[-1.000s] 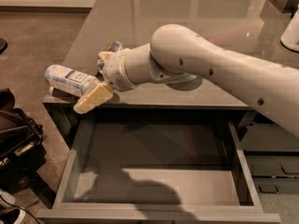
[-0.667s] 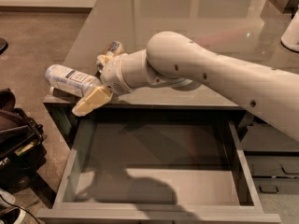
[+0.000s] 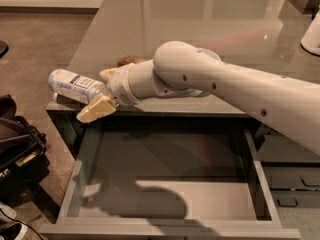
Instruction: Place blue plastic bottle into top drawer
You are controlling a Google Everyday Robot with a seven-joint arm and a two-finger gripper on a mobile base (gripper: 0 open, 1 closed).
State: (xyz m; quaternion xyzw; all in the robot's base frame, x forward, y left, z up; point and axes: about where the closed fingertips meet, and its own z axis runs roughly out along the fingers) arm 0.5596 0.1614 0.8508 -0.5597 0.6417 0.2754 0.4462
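Observation:
The blue plastic bottle (image 3: 74, 85) lies on its side at the desk's front-left corner, label up, with its far end sticking out past the left edge. My gripper (image 3: 98, 95) is at the bottle's right end, with one tan finger (image 3: 96, 110) in front of it and the other behind it, starting to close on the bottle. The top drawer (image 3: 200, 159) is pulled open below the desk edge. It is wide, grey and empty, with the arm's shadow on its bottom. The gripper is above the drawer's back-left corner.
A gold-brown can (image 3: 125, 60) peeks out behind the wrist on the grey desk top (image 3: 200, 19). A white object (image 3: 312, 34) stands at the far right of the desk. A dark bag (image 3: 20, 149) sits on the floor at the left. Narrower dark drawers (image 3: 290, 184) are at the right.
The arm's elbow has shifted slightly to the left. The gripper and the bottle stay almost where they were.

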